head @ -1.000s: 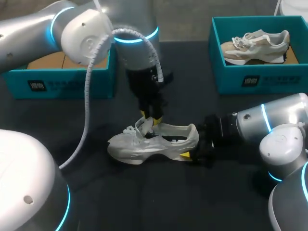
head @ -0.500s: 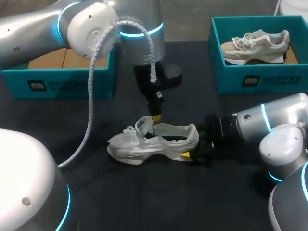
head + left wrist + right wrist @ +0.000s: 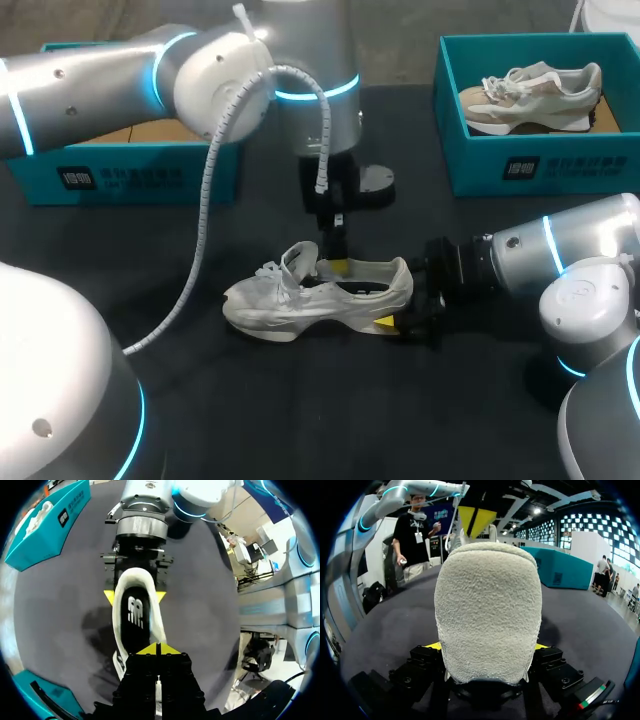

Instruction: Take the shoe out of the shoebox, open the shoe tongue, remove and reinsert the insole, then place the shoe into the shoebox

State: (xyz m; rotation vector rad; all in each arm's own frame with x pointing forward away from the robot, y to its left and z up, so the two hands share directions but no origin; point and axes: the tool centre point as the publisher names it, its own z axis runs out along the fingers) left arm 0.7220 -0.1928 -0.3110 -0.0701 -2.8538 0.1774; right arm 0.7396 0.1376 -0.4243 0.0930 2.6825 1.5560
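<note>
A white sneaker (image 3: 290, 300) lies on its side-on sole in the middle of the black table, toe to the left. My right gripper (image 3: 398, 306) is shut on its heel (image 3: 487, 615), one yellow tip on each side of it. My left gripper (image 3: 338, 265) hangs from above with its tips shut together over the shoe's opening, just behind the raised tongue (image 3: 298, 262). In the left wrist view the left gripper (image 3: 156, 650) sits above the dark insole (image 3: 135, 622), and I see nothing between its fingers. The right gripper (image 3: 134, 596) shows at the heel beyond.
A teal shoebox (image 3: 540, 170) at the back right holds a beige sneaker (image 3: 530, 95). Another open teal box (image 3: 130, 178) stands at the back left, partly behind my left arm. Bare black tabletop lies in front of the shoe.
My left gripper has closed and shifted right from the tongue to over the shoe's opening, with the arm swinging the same way. The right gripper and the shoe have stayed put.
</note>
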